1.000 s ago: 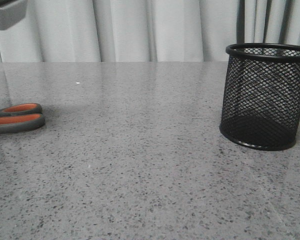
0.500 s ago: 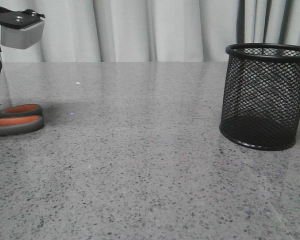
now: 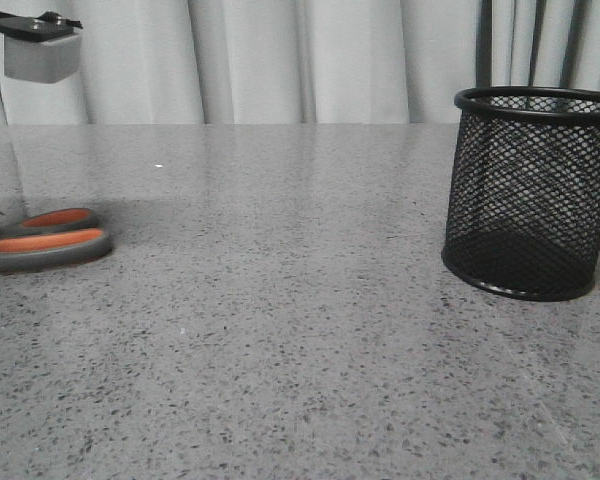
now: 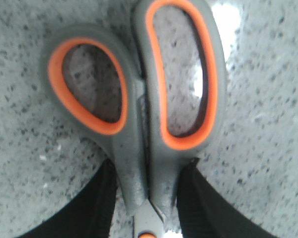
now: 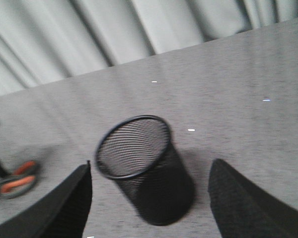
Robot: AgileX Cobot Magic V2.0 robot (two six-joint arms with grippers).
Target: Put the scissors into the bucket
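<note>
The scissors (image 3: 45, 240) lie at the far left of the table, only their grey, orange-lined handles showing in the front view. In the left wrist view the handles (image 4: 139, 109) fill the picture, and my left gripper (image 4: 148, 178) is shut on their neck just above the pivot, a black finger (image 4: 102, 198) pressed against each side. The blades are hidden. The black mesh bucket (image 3: 530, 195) stands upright at the right. My right gripper (image 5: 149, 208) is open and empty, hovering above and just short of the bucket (image 5: 144, 166).
Grey speckled tabletop (image 3: 280, 330) runs between scissors and bucket. White curtains (image 3: 280, 60) hang behind the table's far edge. Part of the left arm and its white camera block (image 3: 40, 50) show at the upper left.
The left arm has come down at the left edge and closed on the scissors. The handles have shifted a little to the right and towards the camera.
</note>
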